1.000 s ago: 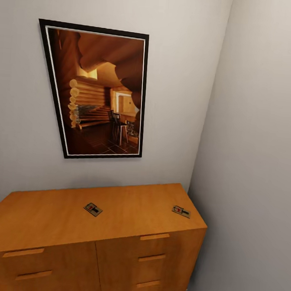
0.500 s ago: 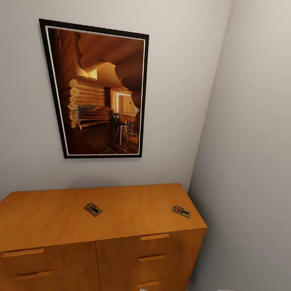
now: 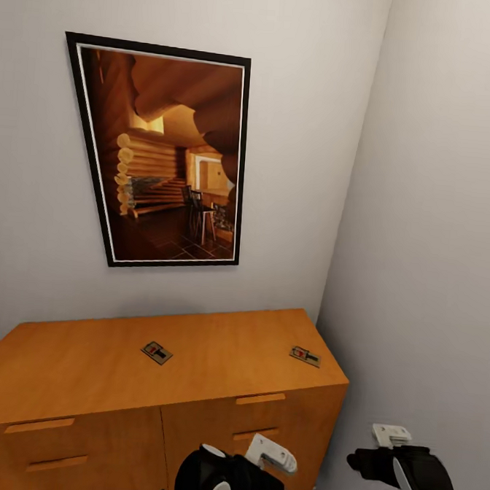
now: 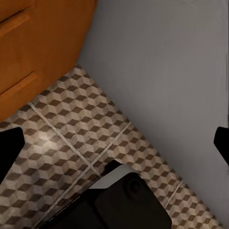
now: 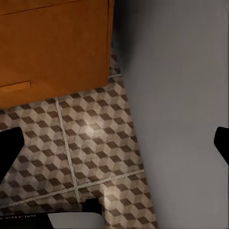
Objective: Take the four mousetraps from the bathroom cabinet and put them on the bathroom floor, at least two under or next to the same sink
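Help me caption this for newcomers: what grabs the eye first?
A large black-framed picture of a log-cabin interior hangs on the grey wall above a low orange-brown wooden cabinet. Two tiny tan wooden mousetraps lie on its top, one near the middle, one near the right end.

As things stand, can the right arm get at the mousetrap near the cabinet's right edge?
Probably yes: that mousetrap lies uncovered on the cabinet top, nothing stands beside it, and the right gripper hangs below it, off the cabinet's right end.

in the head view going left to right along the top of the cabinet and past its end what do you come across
Cabinet top: first mousetrap near the middle → second mousetrap near the right end → the side wall.
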Robot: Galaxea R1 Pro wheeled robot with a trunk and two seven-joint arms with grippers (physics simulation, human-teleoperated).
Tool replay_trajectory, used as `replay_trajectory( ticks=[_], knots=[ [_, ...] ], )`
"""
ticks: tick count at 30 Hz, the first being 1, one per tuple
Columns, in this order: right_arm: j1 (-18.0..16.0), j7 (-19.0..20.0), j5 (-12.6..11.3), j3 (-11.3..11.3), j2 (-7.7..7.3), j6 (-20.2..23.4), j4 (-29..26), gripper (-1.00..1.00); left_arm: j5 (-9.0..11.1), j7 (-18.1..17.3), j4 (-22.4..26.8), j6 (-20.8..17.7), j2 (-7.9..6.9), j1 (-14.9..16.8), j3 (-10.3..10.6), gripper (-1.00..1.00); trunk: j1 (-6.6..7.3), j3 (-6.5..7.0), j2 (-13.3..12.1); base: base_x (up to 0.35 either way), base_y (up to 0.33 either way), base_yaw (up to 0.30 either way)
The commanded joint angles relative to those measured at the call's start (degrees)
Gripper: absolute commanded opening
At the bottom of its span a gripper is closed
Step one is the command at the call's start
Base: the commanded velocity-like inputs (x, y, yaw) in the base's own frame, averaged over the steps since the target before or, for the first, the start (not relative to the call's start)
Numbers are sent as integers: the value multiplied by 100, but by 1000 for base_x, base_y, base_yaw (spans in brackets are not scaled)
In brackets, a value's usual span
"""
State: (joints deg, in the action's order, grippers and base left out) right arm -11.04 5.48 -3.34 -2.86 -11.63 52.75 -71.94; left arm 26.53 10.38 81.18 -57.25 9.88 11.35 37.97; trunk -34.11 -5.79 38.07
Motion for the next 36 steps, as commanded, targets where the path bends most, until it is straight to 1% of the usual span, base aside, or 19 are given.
replay_trajectory(
  ticks=[1,3,4,9,10,11,14,16,18,20,21,24,26,27,29,30,32,33,36],
  knots=[
    [1,-9,-26,-21,-3,256,-285,100,59,56,114,-97,2,71,-11,100,-2,-11,9,0,0,0],
    [9,-16,-23,-32,-4,478,-489,100,69,55,183,-146,2,204,-38,100,-2,-11,9,0,0,0],
    [-14,-21,-21,-38,-3,681,-620,100,92,44,224,-181,0,390,-92,100,-2,-11,9,0,0,0],
    [-340,-35,-11,-45,8,725,-786,100,225,3,260,-232,-5,993,-478,100,-2,-11,9,0,0,0],
    [-621,-41,-19,-42,30,725,-798,100,366,-10,260,-245,-13,1318,-727,100,-2,-11,9,0,0,0],
    [-722,-44,-22,-40,39,725,-794,100,424,-13,256,-248,-16,1444,-803,100,-2,-11,9,0,0,0],
    [-1324,-119,-32,-23,80,725,-664,100,730,-24,167,-263,-75,2255,-1204,100,-2,-11,9,0,0,0],
    [-1550,-207,-33,-9,98,725,-517,100,791,-26,84,-274,-156,2605,-1403,100,-2,-11,9,0,0,0],
    [-1670,-284,-34,-1,131,725,-398,100,814,-26,21,-275,-240,2807,-1532,100,-2,-11,9,0,0,0],
    [-1872,-465,-22,8,279,725,-128,100,834,-21,-152,-275,-438,3125,-1734,100,-2,-11,9,0,0,0],
    [-1924,-513,-19,9,326,725,-63,100,833,-17,-210,-275,-486,3187,-1772,100,-2,-11,9,0,0,0],
    [-2232,-772,8,20,590,725,226,100,825,-2,-614,-272,-795,3437,-1898,100,-2,-11,9,0,0,0],
    [-2484,-954,75,32,847,725,427,100,816,8,-1010,-262,-1116,3573,-1950,100,-2,-11,9,0,0,0],
    [-2594,-1010,127,35,992,725,521,100,814,17,-1203,-253,-1283,3609,-1965,100,-2,-11,9,0,0,0],
    [-2695,-1046,193,37,1137,725,619,100,812,23,-1397,-241,-1453,3632,-1983,100,-2,-11,9,0,0,0],
    [-2793,-1070,285,38,1279,725,731,100,813,16,-1589,-232,-1624,3646,-2010,100,-2,-11,9,0,0,0],
    [-2881,-1081,398,39,1407,725,852,100,817,2,-1732,-226,-1785,3656,-2045,100,-2,-11,9,0,0,0],
    [-2964,-1089,525,39,1526,725,962,100,829,-12,-1824,-232,-1919,3662,-2078,100,-2,-11,9,0,0,0],
    [-3092,-1057,777,40,1734,725,1094,100,824,-24,-1892,-259,-2106,3669,-2096,100,-2,-11,9,0,0,0]
  ],
)
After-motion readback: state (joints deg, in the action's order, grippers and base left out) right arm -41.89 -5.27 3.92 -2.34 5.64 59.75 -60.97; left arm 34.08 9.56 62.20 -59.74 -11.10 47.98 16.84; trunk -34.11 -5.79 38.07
